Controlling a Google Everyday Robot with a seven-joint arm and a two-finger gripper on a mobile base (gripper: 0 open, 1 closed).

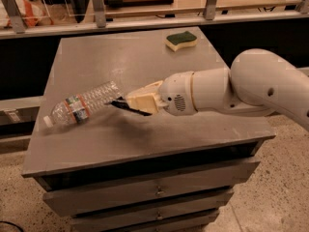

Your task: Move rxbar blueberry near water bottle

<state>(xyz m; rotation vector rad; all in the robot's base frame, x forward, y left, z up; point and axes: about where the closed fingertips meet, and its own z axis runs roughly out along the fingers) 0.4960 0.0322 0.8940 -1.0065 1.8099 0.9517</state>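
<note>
On top of the grey cabinet (145, 62), centre-left, one moment entered:

- Water bottle (84, 105): clear, ribbed, lying on its side, with the white cap towards the front-left edge and the base towards the middle of the top.
- Gripper (119, 103): low over the top, tip just beside the bottle's base (touching or a hair apart, not decidable). It is closed.
- Snack bar (129, 108): judged to be the dark flat sliver at the gripper's tip and underside. That would put it next to the bottle already, but it is gripped, not lying on the top.
- Sponge (181, 39): green and yellow, far back corner, well apart from the rest.

Hazards, as judged:
1. The bottle is round, probably light and free to roll. Any further push from the tip could send it towards the left edge, which is near, or spin it away from the bar.
2. If the bar is let go while clear of the surface, it may land on the bottle's curved wall and slide off.
3. A wrapper that catches on withdrawal could drag the bar back out (crinkly film does this).
</note>
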